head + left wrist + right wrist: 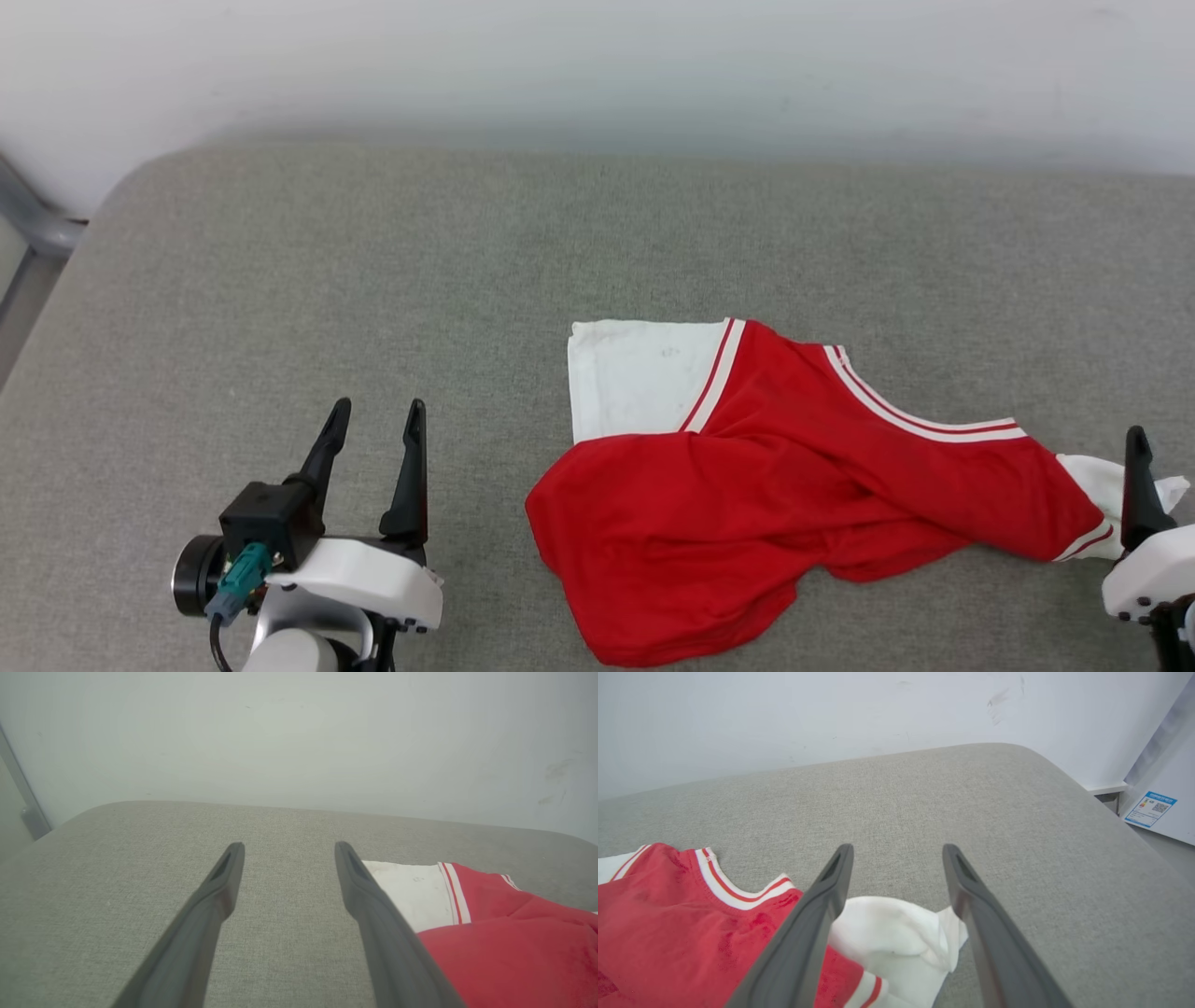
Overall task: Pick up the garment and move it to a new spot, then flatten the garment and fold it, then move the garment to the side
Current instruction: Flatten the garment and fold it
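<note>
Red garment [794, 485]: a thin, soft jersey shirt in red with white sleeves and red-and-white striped trim, lying crumpled and partly doubled over itself, toward 4 o'clock from the centre of the head view.
Garment's sleeves: one white sleeve lies flat at the heap's 10 o'clock corner. The other is bunched at its 3 o'clock end.
Striped neckline: it curves along the heap's 1 o'clock edge.
Grey woven cushion surface [373, 261]: a broad pad with rounded corners that bears the whole garment. All the cloth rests on it.
Left gripper [380, 406]: two long dark fingers on a white wrist, at 7 o'clock in the head view. Its jaws stand spread apart and hold nothing. It is near the garment's 9 o'clock side but not touching it.
Right gripper [898, 848]: its fingers are parted, with nothing pinched. In its wrist view the bunched white sleeve lies under the gap between them. I cannot tell whether a finger touches the cloth.
Right finger [1137, 476]: it shows at the 4 o'clock edge of the head view, just beside the bunched sleeve.
Pale wall [597, 65]: plain, beyond the pad at 12 o'clock.
Blue-and-white sticker [1150, 808]: on a white panel at 3 o'clock in the right wrist view.
</note>
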Robot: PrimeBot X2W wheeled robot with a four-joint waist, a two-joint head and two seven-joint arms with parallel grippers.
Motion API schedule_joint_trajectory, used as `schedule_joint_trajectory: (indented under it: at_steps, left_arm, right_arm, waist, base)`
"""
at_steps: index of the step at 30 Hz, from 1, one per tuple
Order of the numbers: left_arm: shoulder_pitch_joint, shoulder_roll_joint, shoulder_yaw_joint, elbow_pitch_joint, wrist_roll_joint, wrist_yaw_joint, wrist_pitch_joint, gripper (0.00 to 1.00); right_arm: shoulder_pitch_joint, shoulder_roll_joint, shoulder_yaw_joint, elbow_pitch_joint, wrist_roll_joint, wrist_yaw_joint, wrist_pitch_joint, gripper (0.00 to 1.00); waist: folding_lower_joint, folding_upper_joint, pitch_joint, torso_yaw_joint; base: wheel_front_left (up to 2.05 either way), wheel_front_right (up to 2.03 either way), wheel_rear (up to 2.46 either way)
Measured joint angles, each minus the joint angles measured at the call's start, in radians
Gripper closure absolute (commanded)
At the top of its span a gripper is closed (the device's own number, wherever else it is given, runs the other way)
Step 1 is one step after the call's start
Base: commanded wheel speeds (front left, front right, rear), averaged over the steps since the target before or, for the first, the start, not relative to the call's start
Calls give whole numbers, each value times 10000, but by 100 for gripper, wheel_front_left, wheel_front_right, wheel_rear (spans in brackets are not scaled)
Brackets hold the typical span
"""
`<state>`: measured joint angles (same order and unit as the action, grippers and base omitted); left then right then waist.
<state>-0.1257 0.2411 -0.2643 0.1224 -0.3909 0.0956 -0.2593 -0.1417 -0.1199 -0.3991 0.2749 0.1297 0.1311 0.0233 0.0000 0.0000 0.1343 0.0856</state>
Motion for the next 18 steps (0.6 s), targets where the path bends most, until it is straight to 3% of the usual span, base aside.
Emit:
schedule_joint_trajectory:
  at_steps: [7, 18]
  left_arm:
    - [394, 67, 44, 40, -96, 136, 102, 0]
    - [621, 382, -109, -105, -40, 219, 458, 0]
  right_arm:
    - [737, 370, 826, -1120, -274, 0, -857, 0]
    - [2406, 677, 2376, -3647, -217, 0, -295, 0]
  waist:
    - [0, 0, -626, -89]
    - [-1, 0, -1309, -349]
  base:
    - [0, 0, 0]
    - [0, 0, 0]
